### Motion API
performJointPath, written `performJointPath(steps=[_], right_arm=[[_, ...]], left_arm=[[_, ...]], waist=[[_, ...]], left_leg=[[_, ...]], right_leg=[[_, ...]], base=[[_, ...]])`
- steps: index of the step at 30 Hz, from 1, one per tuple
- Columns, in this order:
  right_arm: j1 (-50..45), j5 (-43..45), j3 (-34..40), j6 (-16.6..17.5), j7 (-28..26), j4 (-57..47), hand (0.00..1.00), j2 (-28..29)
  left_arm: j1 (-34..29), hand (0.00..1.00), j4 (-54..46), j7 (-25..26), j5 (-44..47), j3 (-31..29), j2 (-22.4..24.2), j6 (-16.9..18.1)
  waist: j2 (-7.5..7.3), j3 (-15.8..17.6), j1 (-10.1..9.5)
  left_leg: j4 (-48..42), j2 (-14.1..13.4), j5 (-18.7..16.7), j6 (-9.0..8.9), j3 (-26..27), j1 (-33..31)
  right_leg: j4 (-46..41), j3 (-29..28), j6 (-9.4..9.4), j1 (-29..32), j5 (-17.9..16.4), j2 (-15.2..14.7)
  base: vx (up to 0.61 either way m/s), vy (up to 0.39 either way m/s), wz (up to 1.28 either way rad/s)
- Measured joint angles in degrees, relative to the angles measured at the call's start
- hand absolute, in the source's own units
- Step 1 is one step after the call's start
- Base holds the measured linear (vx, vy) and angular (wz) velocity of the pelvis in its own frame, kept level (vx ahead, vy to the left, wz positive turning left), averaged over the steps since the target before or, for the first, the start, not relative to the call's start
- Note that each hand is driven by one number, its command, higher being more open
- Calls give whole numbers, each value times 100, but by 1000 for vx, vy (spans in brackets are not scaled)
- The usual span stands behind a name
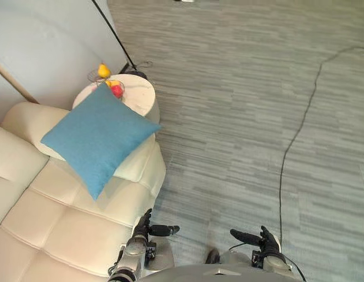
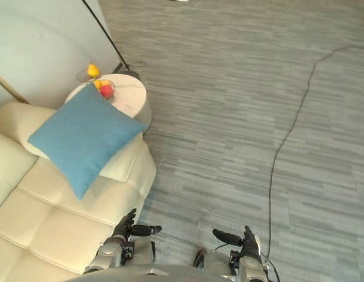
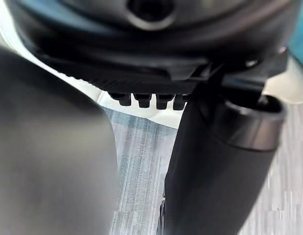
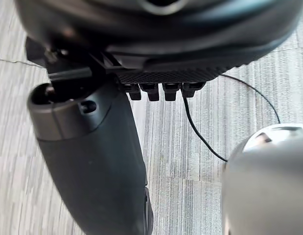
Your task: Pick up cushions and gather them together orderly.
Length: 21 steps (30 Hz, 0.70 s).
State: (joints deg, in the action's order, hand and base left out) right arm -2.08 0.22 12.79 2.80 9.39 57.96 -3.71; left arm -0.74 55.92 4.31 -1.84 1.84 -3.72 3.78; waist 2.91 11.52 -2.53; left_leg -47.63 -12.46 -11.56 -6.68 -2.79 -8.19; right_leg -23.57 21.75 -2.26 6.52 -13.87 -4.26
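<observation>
1. Left hand (image 1: 145, 227) sits low by the front of the cream sofa (image 1: 70, 229), fingers straight and empty. The right hand (image 1: 265, 241) is equally slack over the carpet (image 1: 240, 117).
2. The blue cushion (image 1: 99, 138) lies tilted on the sofa's armrest, with one corner reaching the round side table (image 1: 140, 97) near the fruit (image 1: 116, 90).
3. It looks light, soft and squashy, with grippy fabric. Two opposite edges seem the best hold.

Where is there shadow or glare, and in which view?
Left eye view: soft, even light; the blue cushion lays a faint shadow on the sofa under its lower edge. Left wrist view: past the left hand, the sofa glares white. Right wrist view: the floor past the right hand shows no glare.
</observation>
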Motion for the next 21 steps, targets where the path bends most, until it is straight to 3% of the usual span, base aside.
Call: performJointPath(steps=[1,3,5,6,7,8,9,11,13,14,15,16,18,20,21], right_arm=[[-44,0,1,-1,0,10,100,12],[-79,3,12,-1,6,10,100,44],[-63,14,35,-26,15,19,100,98],[-70,15,87,-26,28,19,100,132],[-73,14,161,-30,47,30,100,130],[-115,16,169,-32,67,41,100,102],[-92,17,162,-32,78,69,100,157],[-67,9,124,-30,66,128,100,220],[-73,-2,125,-30,61,138,100,214],[-90,-14,124,-30,54,151,100,193],[-89,-18,123,-30,47,151,100,184],[-88,-23,122,-29,22,146,100,175],[-96,-3,137,-38,-41,134,100,203],[-78,-21,118,-25,-50,126,100,194],[-86,-22,76,-5,-50,114,100,190]], left_arm=[[-29,100,-75,1,4,-51,3,6],[-12,100,-123,23,2,-46,1,30],[4,100,-165,23,3,-6,16,67],[13,100,-166,25,-1,5,12,66],[13,100,-164,21,4,21,10,65],[-11,100,-150,35,6,25,15,67],[49,100,-110,38,4,48,-20,68],[128,100,-62,24,7,172,-171,73],[131,100,-50,16,9,170,-173,64],[95,100,-42,20,18,163,-163,65],[82,100,-39,21,21,163,-160,66],[33,100,-39,18,27,170,-168,69],[-30,100,-40,20,108,176,-220,62],[-76,100,-16,43,210,167,-265,44],[-114,100,8,68,238,151,-267,43]], waist=[[-5,5,-54],[-36,3,-66],[-24,12,-75],[-47,20,-77],[-47,31,-88],[-36,15,-154],[-140,33,-176],[-319,-15,-184],[-321,-16,-179],[-303,-30,-182],[-293,-42,-184],[-302,-82,-172],[-465,-139,-131],[-472,-148,-86],[-417,-144,-77]], left_leg=[[-461,-64,-62,100,158,-273],[-415,-3,-186,241,537,-647],[1222,352,-215,257,799,-883],[2314,558,22,247,850,-848],[3007,682,537,293,848,-790],[3411,717,1304,341,879,-587],[3545,849,1329,462,950,-440],[3186,968,983,626,949,-553],[2854,1005,700,701,979,-555],[2625,1044,360,744,1005,-418],[2588,1059,278,761,1011,-376],[2566,1126,139,813,1020,-258],[2552,1389,-102,932,857,16],[2516,1409,-243,969,603,291],[2664,1391,-258,960,370,566]], right_leg=[[189,104,-11,-279,-7,64],[545,246,35,-613,24,84],[1000,372,148,-922,95,62],[1104,419,209,-1004,93,-3],[1178,427,287,-1094,72,-17],[1278,353,400,-1225,55,8],[1390,301,497,-1339,82,-90],[1463,239,595,-1396,126,-206],[1264,129,673,-1469,87,-296],[628,-48,893,-1408,-48,-467],[286,-123,959,-1300,-89,-538],[-687,-256,993,-943,-106,-759],[-2590,-514,1188,-248,278,-1286],[-3219,-558,1040,-52,24,-1288],[-3187,-534,845,104,-181,-1141]], base=[[194,-138,49],[203,-85,38],[304,38,33],[330,126,24],[361,158,3],[326,125,-2],[342,92,0],[359,73,12],[383,155,7],[253,133,-1],[244,130,-4],[178,93,6],[373,90,43],[335,-26,74],[287,-88,87]])
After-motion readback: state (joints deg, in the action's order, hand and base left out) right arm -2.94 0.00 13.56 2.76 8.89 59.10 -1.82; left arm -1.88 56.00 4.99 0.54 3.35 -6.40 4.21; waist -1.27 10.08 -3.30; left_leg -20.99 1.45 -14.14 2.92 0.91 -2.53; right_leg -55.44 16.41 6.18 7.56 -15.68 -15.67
